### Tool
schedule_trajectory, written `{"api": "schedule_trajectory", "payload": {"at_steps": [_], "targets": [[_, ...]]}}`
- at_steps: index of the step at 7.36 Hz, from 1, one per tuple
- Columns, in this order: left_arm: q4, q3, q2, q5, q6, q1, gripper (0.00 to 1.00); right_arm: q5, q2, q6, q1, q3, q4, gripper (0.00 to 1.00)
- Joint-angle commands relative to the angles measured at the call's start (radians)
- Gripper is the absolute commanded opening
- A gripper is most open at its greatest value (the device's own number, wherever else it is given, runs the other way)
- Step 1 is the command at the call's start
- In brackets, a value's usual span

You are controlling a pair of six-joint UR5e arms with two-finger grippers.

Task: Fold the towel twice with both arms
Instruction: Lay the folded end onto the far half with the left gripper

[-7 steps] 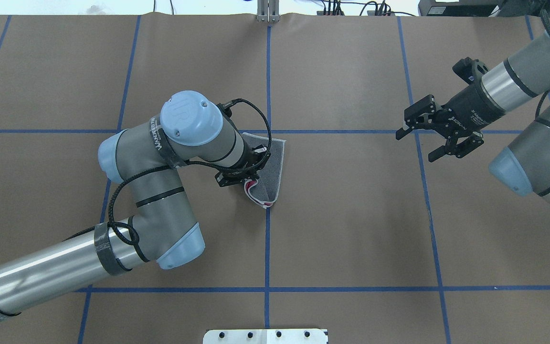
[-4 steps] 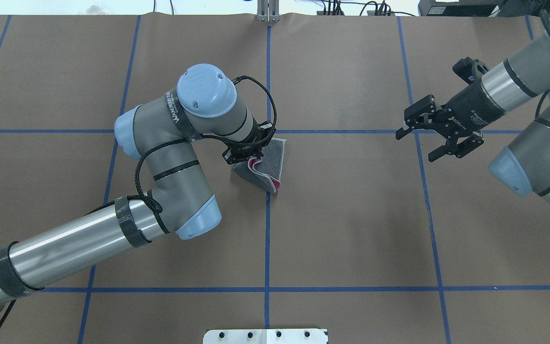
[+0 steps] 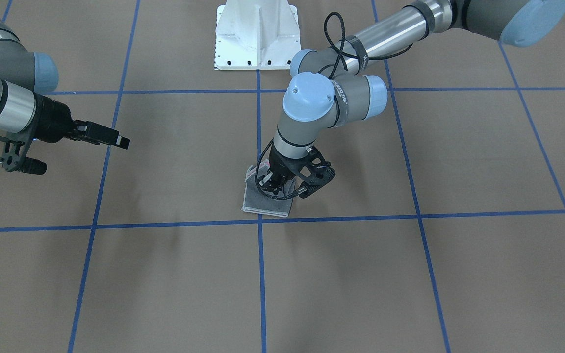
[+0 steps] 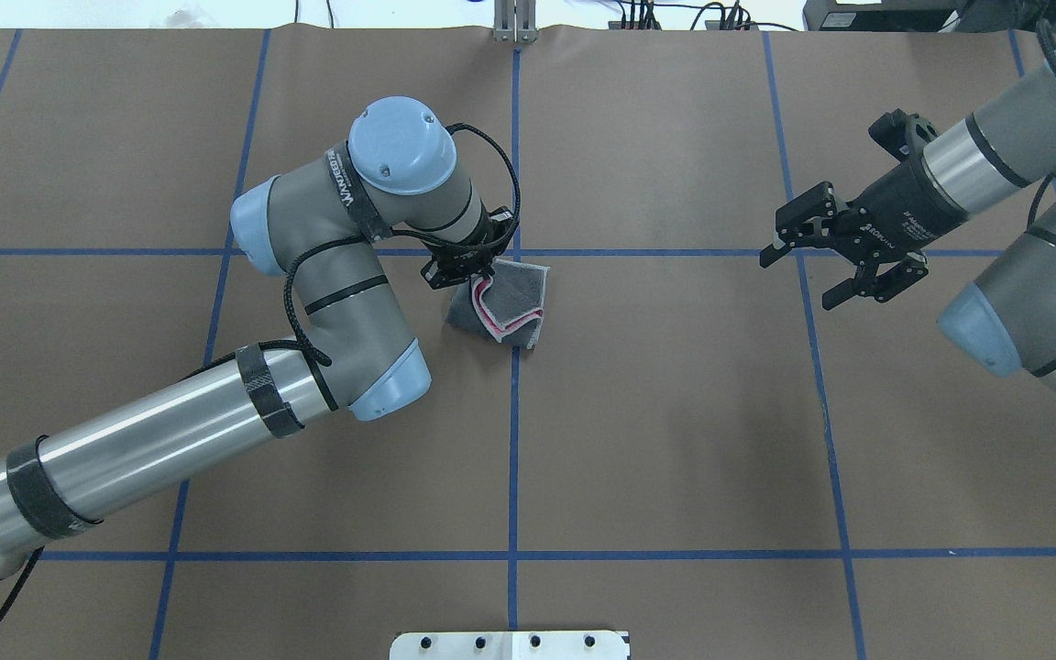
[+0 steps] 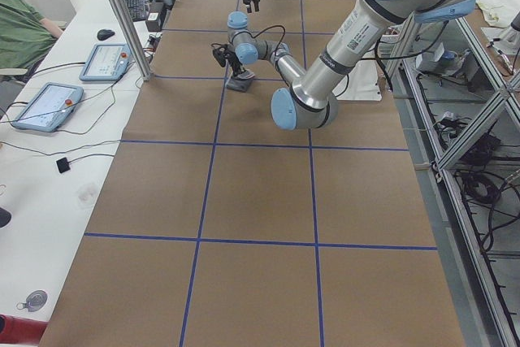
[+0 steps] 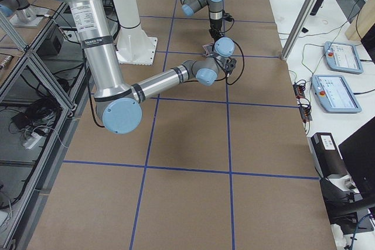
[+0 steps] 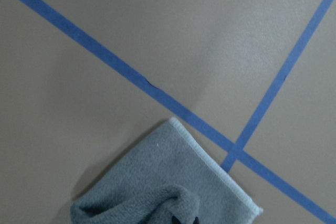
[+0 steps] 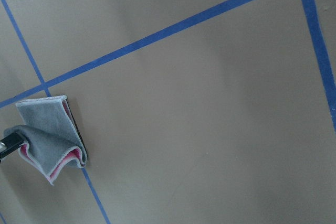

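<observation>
Over the last second, carried the lifted corner of the towel (image 4: 514, 298) farther from the base, with the left gripper (image 4: 466, 272) clenched on that fold. Now lying grey side up on the table (image 4: 675, 412), right at the middle crossing of the blue tape lines (image 4: 512, 458), with pink showing as a curved band along the doubled edge.

By count: one towel, two arms (image 4: 170, 449), two grippers, one white pedestal (image 3: 255, 34). Holding the right gripper (image 4: 797, 281) spread wide and empty, well apart from the cloth.

Hard to see the left jaws themselves: tucked under the wrist from overhead, mere dark specks at the bottom edge of the left wrist view, with the towel cut off there too.
</observation>
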Motion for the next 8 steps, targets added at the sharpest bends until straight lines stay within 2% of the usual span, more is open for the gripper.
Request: {"api": "schedule_trajectory", "payload": {"at_steps": [1, 7, 8], "targets": [[-0.003, 0.017, -0.001, 0.000, -0.004, -0.017, 0.00, -0.003, 0.002, 0.000, 0.000, 0.000, 0.000, 1.00], [-0.038, 0.046, -0.007, 0.000, -0.007, -0.012, 0.00, -0.003, -0.002, -0.002, 0.000, -0.001, 0.000, 1.00], [-0.038, 0.049, -0.007, 0.000, -0.007, -0.012, 0.06, -0.003, -0.002, -0.002, 0.000, -0.001, 0.000, 1.00]]}}
